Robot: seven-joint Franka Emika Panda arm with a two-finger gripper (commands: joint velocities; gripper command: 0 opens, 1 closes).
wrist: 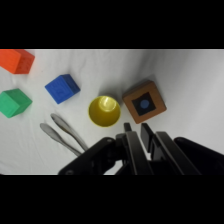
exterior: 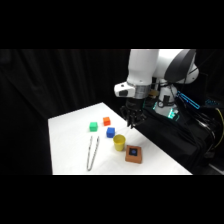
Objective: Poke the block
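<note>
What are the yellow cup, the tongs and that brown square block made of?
The cup looks like glossy plastic or painted metal: its inside catches a bright highlight. The tongs seem to be bare metal, silvery grey with a soft sheen. The block looks matte, perhaps wood or dull plastic: flat orange-brown with no shine; the pictures don't settle it.

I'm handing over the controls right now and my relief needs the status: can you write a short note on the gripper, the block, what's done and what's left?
Gripper: in the air above the table's far side, holding nothing, fingers close together in the wrist view.
Block: flat on the table near the front edge, blue mark up, right beside the yellow cup.
Nearby: blue cube, orange cube, green cube, tongs.
Done: no contact with the block yet.
Left: move over the block, descend, poke it, avoiding the cup.
</note>
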